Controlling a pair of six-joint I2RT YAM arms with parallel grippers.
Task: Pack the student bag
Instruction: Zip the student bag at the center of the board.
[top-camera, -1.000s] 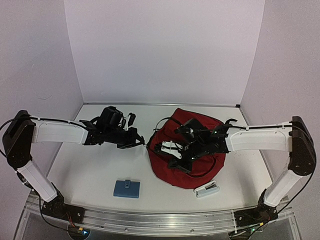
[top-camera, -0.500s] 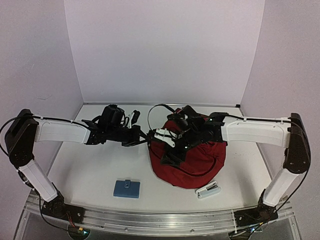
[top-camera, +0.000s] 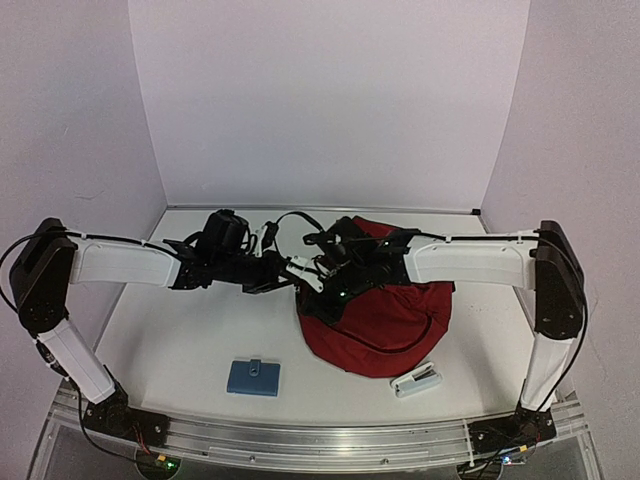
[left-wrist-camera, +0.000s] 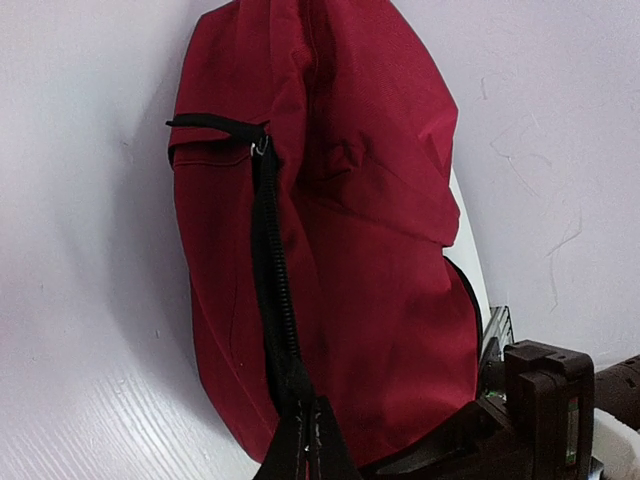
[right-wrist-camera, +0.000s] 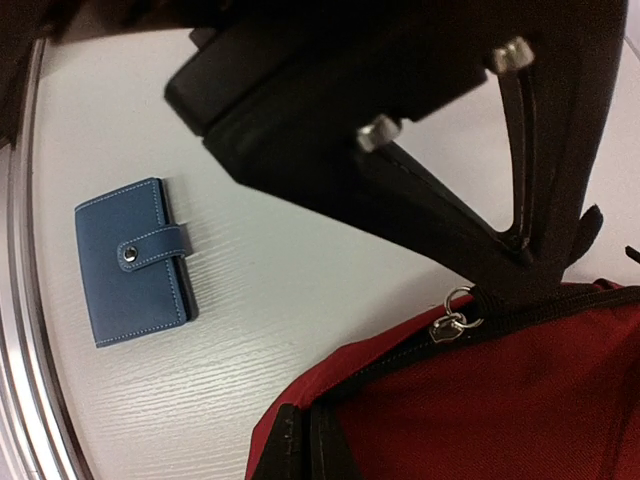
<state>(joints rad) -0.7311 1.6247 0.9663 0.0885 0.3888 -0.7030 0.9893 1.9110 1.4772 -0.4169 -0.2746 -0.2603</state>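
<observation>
Though both grips cut off at frame edge, left gripper (left-wrist-camera: 308, 450) pinches student bag (top-camera: 390, 315) zipper (left-wrist-camera: 268, 260); right gripper (right-wrist-camera: 300, 445) clamps bag fabric.

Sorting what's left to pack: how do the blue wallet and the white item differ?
The wallet is blue and squarish; the white item is narrow and elongated. The wallet lies left of the bag; the white item lies close by its near edge. Both lie on the table, outside the bag.
</observation>
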